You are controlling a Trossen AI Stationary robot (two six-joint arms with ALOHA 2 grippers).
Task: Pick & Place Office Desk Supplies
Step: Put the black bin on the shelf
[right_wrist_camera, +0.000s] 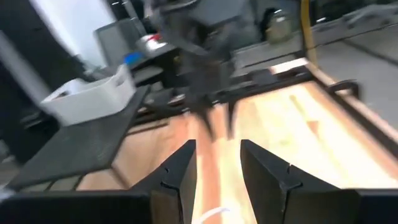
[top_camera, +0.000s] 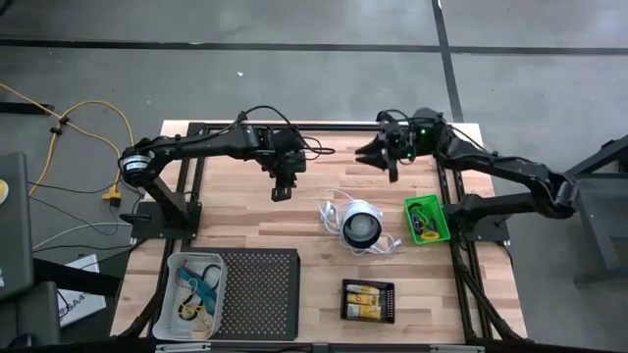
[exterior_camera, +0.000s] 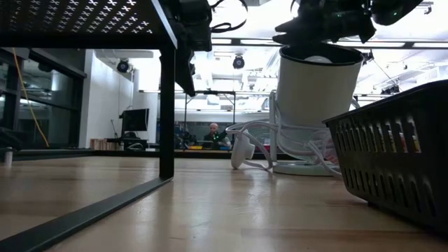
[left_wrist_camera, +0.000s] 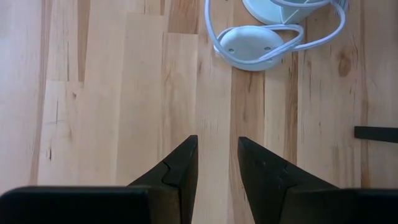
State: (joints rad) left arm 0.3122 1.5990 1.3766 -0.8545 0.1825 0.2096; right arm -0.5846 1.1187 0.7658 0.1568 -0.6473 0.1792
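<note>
Yellow-and-white packs [top_camera: 366, 298] lie in a black tray [top_camera: 345, 312] near the front edge. Small items lie in a green tray [top_camera: 439, 231] at the right. Teal cords and loops [top_camera: 196, 290] fill a clear tray [top_camera: 174, 267] at the front left. My left gripper [top_camera: 282, 193] hangs open over bare wood at the table's middle, pointing steeply down, with nothing between its fingers [left_wrist_camera: 180, 171]. My right gripper [top_camera: 361, 155] is open too, raised near the far edge and pointing about level toward the left arm [right_wrist_camera: 205, 74]. It holds nothing.
A round white-and-black object [top_camera: 361, 226] with a white cord and puck [left_wrist_camera: 252, 46] stands between my left gripper and the green tray. A black perforated platform [top_camera: 257, 292] stands at the front left. Bare wood [top_camera: 235, 216] lies under the left arm. A person [exterior_camera: 213, 133] sits far behind the table.
</note>
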